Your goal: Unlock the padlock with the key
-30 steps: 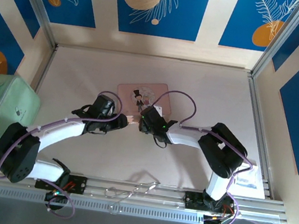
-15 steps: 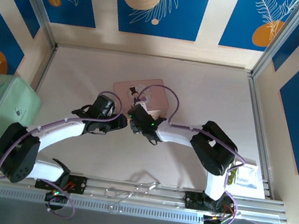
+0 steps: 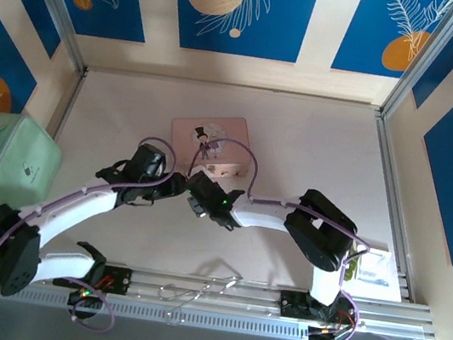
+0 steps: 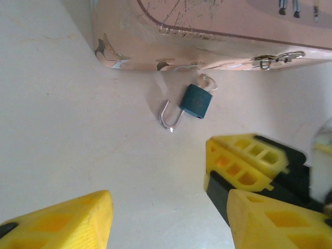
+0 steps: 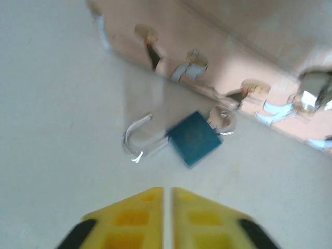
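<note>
The tiny blue padlock (image 5: 194, 137) lies flat on the table just in front of the pink tin (image 5: 244, 46). Its silvery shackle (image 5: 136, 139) is swung open. The key (image 5: 223, 118) sticks out of the body's far end, and shows in the left wrist view too as the key (image 4: 207, 82) above the padlock (image 4: 196, 101). My right gripper (image 5: 167, 191) is shut with nothing in it, a little short of the padlock. My left gripper (image 4: 168, 202) is open and empty, farther back from the padlock, with the right gripper (image 4: 244, 155) beside its right finger.
In the top view the two grippers meet at the tin's near edge, left gripper (image 3: 174, 186) and right gripper (image 3: 193, 192) almost touching. A mint-green case (image 3: 4, 161) stands at the far left. A white packet (image 3: 375, 267) lies at the right edge.
My right gripper has swung left toward the left gripper and closed from half open to shut. The pink tin has shifted left and turned. The left arm has edged left.
</note>
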You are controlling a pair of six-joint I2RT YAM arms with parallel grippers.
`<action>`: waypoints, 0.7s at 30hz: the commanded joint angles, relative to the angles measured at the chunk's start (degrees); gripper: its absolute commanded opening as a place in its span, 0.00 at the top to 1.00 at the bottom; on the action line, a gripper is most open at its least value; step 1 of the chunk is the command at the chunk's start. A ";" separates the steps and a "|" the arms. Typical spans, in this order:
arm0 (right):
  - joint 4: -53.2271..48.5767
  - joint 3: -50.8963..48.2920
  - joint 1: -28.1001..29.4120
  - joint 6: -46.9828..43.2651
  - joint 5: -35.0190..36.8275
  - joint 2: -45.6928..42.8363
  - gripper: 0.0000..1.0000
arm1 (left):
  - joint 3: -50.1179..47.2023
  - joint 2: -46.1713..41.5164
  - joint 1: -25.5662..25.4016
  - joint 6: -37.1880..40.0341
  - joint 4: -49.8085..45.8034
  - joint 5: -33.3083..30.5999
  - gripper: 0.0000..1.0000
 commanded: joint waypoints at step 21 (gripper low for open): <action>-15.03 -1.41 -7.22 18.73 -21.05 -14.13 0.39 | -2.30 -7.02 2.88 -3.84 1.21 -1.00 0.39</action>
